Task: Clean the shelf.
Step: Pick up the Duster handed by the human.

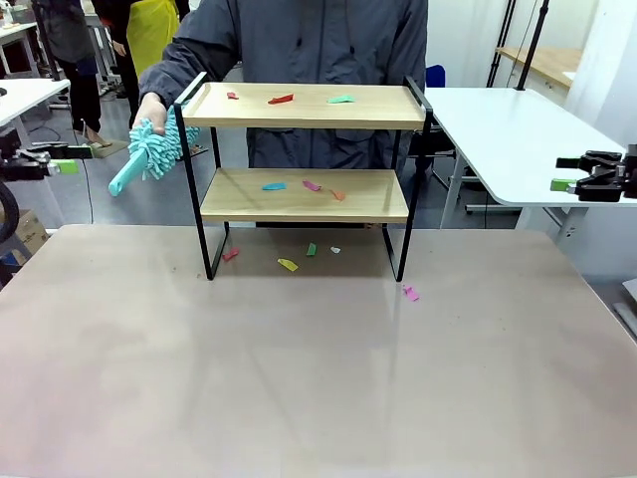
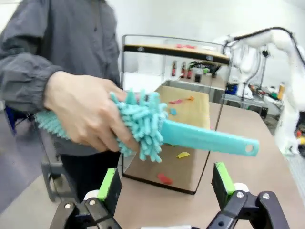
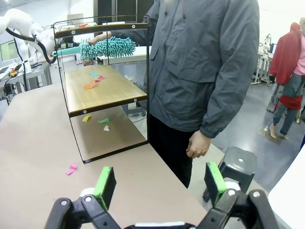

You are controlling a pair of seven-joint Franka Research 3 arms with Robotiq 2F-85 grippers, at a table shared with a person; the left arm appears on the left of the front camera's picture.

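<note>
The shelf (image 1: 304, 196) stands at the table's far middle, two wooden boards on a black frame. Coloured paper scraps (image 1: 281, 99) lie on both boards and on the table beneath. Behind it a person's hand (image 1: 151, 108) holds a teal fluffy duster (image 1: 151, 151) beside the shelf's left rail. In the left wrist view that duster (image 2: 143, 121) is gripped by its head, handle (image 2: 209, 138) pointing out above my left gripper (image 2: 166, 183), which is open and empty. My left gripper (image 1: 72, 158) hovers far left, off the table. My right gripper (image 1: 562, 172), far right, is open and empty; it (image 3: 159, 183) faces the shelf (image 3: 105, 90) end-on.
A pink scrap (image 1: 410, 293) lies on the table right of the shelf's foot. A second white table (image 1: 518, 139) stands at the back right. The person's other hand (image 3: 198, 143) hangs down, and a dark stool (image 3: 238, 162) stands beside them. The near table surface (image 1: 318, 378) is bare.
</note>
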